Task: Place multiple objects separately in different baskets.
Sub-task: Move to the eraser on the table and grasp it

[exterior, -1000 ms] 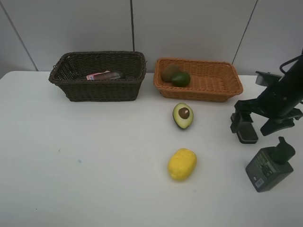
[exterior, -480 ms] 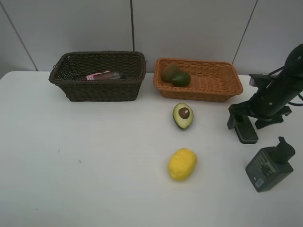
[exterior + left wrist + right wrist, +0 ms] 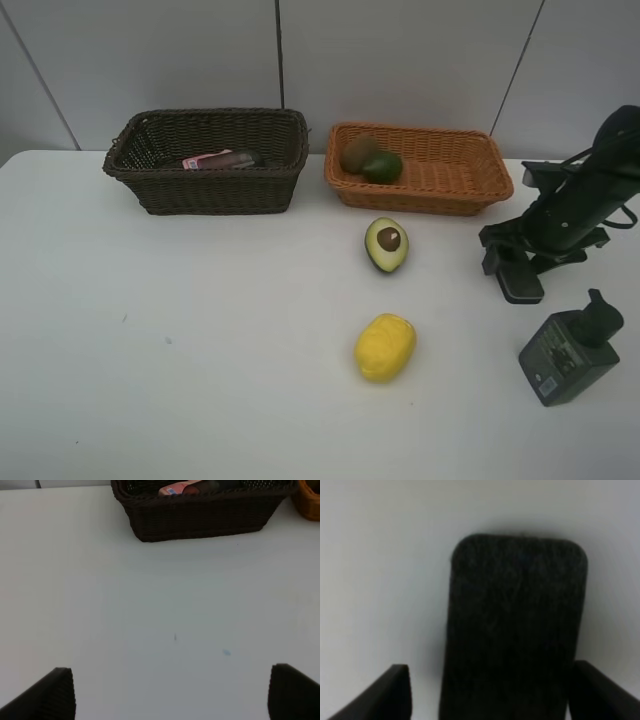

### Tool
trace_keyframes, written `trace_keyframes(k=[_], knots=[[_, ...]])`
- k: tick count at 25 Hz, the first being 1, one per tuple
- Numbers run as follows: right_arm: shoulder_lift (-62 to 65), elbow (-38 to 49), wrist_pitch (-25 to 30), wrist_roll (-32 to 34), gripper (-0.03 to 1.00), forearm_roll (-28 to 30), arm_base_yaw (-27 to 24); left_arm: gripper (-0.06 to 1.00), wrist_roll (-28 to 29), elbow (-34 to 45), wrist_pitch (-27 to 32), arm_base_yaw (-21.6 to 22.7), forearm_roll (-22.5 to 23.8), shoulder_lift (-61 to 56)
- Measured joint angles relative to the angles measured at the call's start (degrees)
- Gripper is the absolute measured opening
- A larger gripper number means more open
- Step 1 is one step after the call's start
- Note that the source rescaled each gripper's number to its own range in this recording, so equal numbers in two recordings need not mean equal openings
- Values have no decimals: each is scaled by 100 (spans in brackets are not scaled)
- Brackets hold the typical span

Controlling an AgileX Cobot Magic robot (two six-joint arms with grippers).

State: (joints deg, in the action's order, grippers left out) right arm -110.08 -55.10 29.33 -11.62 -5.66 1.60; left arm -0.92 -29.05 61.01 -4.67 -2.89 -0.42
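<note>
Most of what lay in the dark brown basket (image 3: 205, 160) was hidden behind its tall rim. Only a strip of the pink bottle (image 3: 208, 159) showed, with something dark next to it that I could not make out. The black flat case (image 3: 521, 284) lay on the white table (image 3: 200, 340), its far end covered by the right arm in the high view and its near end cut off in the right wrist view.

The right gripper (image 3: 490, 667) hung low over the case with its fingers (image 3: 375, 695) spread wide, one on each side. There was a clear gap on one side. On the other I could not tell whether the pad touched the case's edge.

Of the left gripper (image 3: 171, 670) only two finger tips showed, wide apart over bare table and holding nothing.

The brown kiwi (image 3: 357, 152) and green round fruit (image 3: 383, 166) sat touching in the orange-tan basket (image 3: 450, 185). The halved avocado (image 3: 387, 244) lay pit up just in front of it, and the yellow lemon (image 3: 384, 346) nearer still. The dark pump bottle (image 3: 572, 352) lay near the case.
</note>
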Motion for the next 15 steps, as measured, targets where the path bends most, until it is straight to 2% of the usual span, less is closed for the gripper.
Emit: trace_keyframes(k=[2,3,11,15], knots=[[-52,0,1,0,32,116,0,100,0,0,0,0,0,0],[-59,0,1,0,25,177,0,100,0,0,0,0,0,0],[-59,-7,58,0,25,314,0,100,0,0,0,0,0,0],[237,-17,408,6,25,357,0,100,0,0,0,0,0,0]])
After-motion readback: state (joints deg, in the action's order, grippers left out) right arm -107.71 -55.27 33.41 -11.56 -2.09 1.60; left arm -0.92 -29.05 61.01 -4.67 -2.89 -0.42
